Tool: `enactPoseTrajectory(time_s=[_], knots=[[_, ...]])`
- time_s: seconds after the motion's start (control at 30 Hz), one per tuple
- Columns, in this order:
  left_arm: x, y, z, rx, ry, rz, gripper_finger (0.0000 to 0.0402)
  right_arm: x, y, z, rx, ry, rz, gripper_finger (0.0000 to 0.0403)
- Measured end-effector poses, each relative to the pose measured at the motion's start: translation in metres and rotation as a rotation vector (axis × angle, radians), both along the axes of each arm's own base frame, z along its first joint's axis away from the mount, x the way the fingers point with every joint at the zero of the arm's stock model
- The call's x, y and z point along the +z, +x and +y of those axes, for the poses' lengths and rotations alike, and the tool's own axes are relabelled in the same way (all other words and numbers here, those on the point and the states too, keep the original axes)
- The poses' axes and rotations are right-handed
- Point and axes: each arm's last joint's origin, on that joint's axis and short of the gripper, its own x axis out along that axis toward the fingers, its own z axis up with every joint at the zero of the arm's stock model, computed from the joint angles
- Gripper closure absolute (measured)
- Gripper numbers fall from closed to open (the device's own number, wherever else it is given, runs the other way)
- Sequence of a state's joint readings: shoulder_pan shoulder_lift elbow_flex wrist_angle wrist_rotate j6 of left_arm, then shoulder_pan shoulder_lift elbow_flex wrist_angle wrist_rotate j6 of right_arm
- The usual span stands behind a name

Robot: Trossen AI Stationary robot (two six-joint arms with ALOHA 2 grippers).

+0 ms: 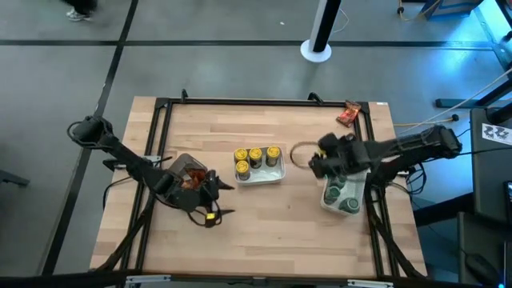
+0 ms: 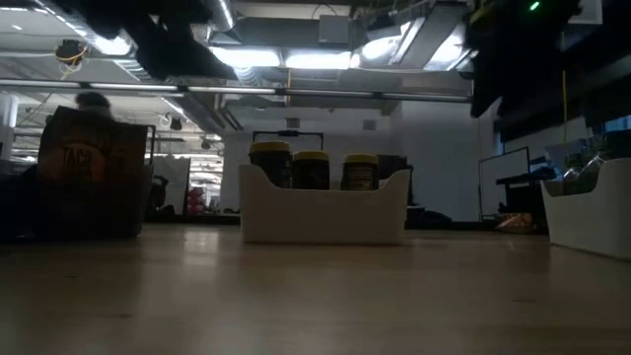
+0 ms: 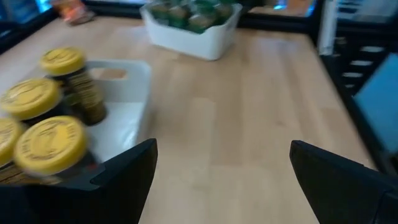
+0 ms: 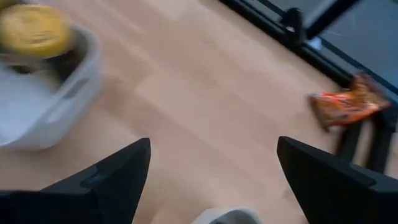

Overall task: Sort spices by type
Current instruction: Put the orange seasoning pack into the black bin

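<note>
Up at one o'clock on the tabletop [image 1: 264, 212], a red-orange packet [image 1: 347, 115] lies on the frame edge. Right gripper [image 1: 314, 164], fingers apart and empty, risks nudging it overboard. Left gripper [image 1: 214, 200] moves, fingers apart.

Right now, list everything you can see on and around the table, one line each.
Yellow-lidded jars: four, yellow lids on dark bodies, standing in the middle tray.
Middle tray: one, white, at the table's centre.
Green-lidded jars: several, exact count unclear, green lids, in the right tray.
Right tray: one, white, near the table's right edge, partly under the right arm.
Packet: one, red-orange, on the far right corner by the frame.
Bin: one, clear grey, left of centre, with red-orange packets inside; count hidden.
Table: one, light wood with a black frame.
Left gripper: open, beside the bin.
Right gripper: open, between the two trays.
</note>
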State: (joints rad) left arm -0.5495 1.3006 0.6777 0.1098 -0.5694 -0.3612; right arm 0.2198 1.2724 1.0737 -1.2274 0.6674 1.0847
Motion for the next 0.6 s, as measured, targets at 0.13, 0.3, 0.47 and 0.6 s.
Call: enactPoseTrajectory(time_s=[0.13,0.3,0.47,0.6], knots=[[-0.005,0.003,0.011,0.05,0.022,0.048,0.0053,0.0,0.002,-0.034,-0.073,-0.01,0.07,0.0054],[-0.006,0.005,0.019,0.07,0.052,0.067,0.0053,0.0,-0.004,-0.078,-0.171,-0.009,0.156,0.0054],[-0.006,0.007,0.023,0.071,0.081,0.072,0.0053,0.0,-0.014,-0.121,-0.239,-0.011,0.208,0.0054],[-0.006,0.007,0.024,0.072,0.09,0.074,0.0053,0.001,-0.024,-0.153,-0.29,0.013,0.186,0.0054]])
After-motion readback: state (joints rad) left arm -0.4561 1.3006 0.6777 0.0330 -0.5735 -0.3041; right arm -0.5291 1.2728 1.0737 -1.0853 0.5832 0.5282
